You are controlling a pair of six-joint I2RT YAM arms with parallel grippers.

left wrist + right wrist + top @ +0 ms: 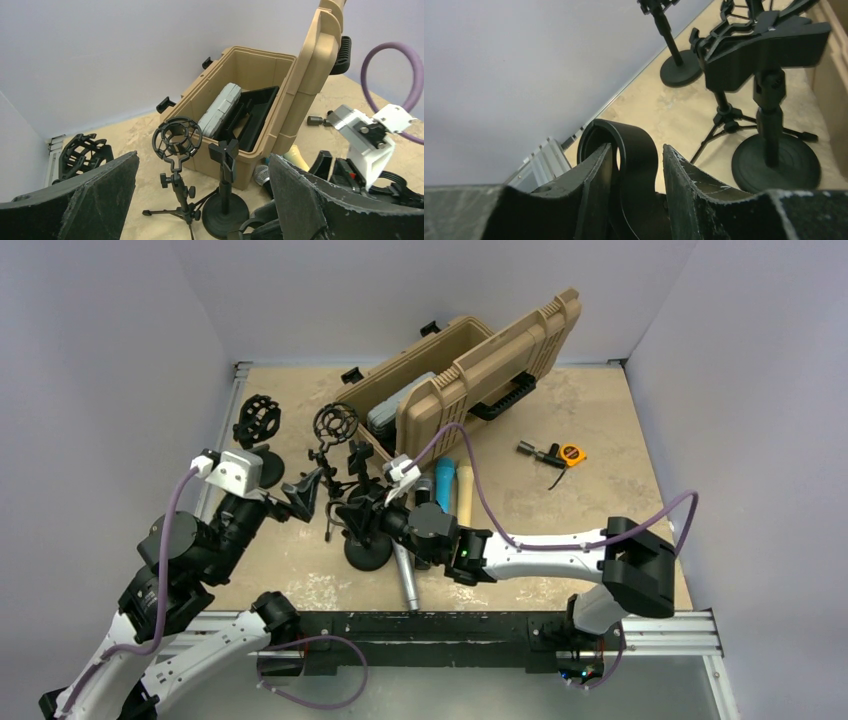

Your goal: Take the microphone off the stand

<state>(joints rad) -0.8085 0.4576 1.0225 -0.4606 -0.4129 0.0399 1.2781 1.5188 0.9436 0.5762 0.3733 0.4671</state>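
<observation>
Right claw [636,150]: closed on the black clip [624,131] at the top of the stand [367,552]; the clip's loop looks empty in the wrist view.
Silver microphone [408,585]: on the counter [600,420] just beside the stand's round base, upper end hidden under the right arm.
Left claw [303,495]: wide open, holding nothing, left of the stands.
Tan case [470,370]: lid up, behind.

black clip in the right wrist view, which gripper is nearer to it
Right. The right gripper is closed around the black clip, a finger on each side; the left gripper hangs open off to its left, not touching it.
</observation>
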